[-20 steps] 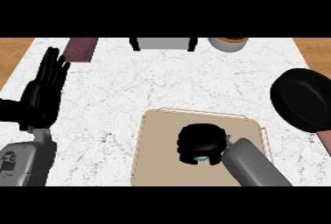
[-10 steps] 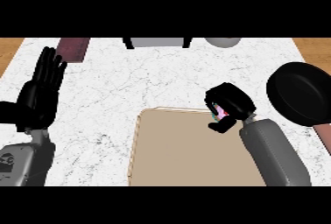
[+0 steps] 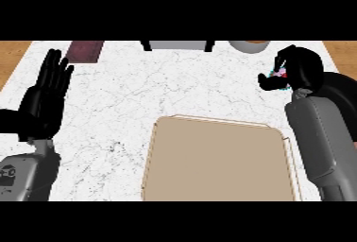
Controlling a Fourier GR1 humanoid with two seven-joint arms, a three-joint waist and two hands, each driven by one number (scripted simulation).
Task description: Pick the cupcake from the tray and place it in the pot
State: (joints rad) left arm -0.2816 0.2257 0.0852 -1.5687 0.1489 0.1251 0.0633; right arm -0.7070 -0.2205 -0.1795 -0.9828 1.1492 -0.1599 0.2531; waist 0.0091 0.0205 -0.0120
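Above the counter's right edge, the right hand (image 3: 301, 71) curls round the cupcake (image 3: 279, 75), whose pink top peeps between thumb and fingers, held just left of the far side of the black pot (image 3: 343, 92). Below lies the beige tray (image 3: 217, 163). At far left, the left hand (image 3: 45, 97) rests open, fingers up.

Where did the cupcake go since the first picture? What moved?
The right robot hand closed round the cupcake on the tray, lifted it off and carried it up and to the right, over toward the black pot. It holds the cupcake now; the tray has nothing on it. The left robot hand stayed open at the left edge.
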